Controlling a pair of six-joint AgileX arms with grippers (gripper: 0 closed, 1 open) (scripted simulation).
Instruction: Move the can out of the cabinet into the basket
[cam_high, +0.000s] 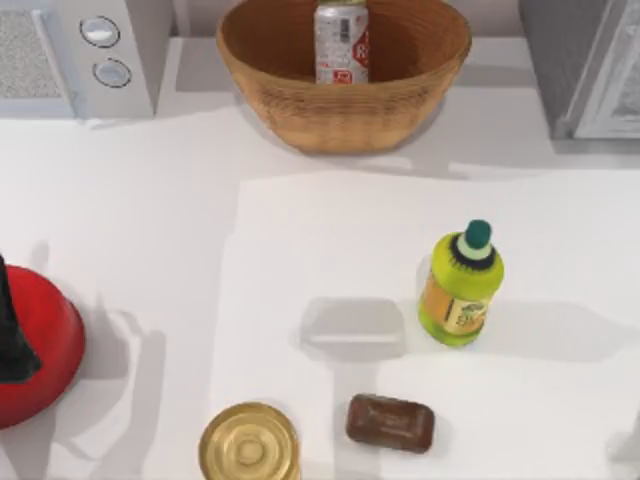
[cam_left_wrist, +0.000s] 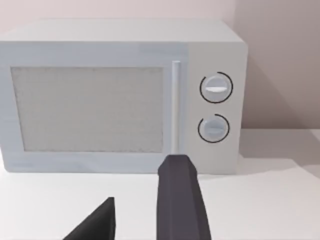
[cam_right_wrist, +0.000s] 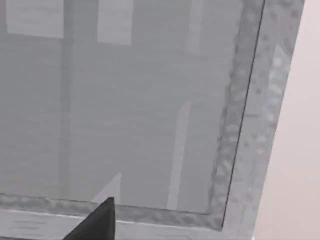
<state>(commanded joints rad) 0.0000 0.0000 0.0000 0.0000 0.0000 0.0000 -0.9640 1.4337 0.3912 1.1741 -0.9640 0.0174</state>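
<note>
The can (cam_high: 341, 42), silver with red markings, stands upright inside the basket (cam_high: 300, 100), a wide woven bowl at the table's back middle. The grey cabinet (cam_high: 560, 70) sits at the back right corner with its pale framed door (cam_high: 615, 85) partly in view. The right wrist view looks closely at the cabinet's grey panel and frame (cam_right_wrist: 235, 150), with one dark finger (cam_right_wrist: 97, 222) of my right gripper at the picture's edge. My left gripper (cam_left_wrist: 142, 192) is open and holds nothing, facing the white microwave. A dark part of my left arm (cam_high: 12, 330) shows at the table's left edge.
A white microwave (cam_high: 75, 55) with two knobs stands at the back left. A green bottle (cam_high: 460, 285) stands right of centre on a white mat (cam_high: 300, 250). A gold tin (cam_high: 249, 445) and a brown bar (cam_high: 390, 423) lie near the front. A red round object (cam_high: 45, 350) sits at the left edge.
</note>
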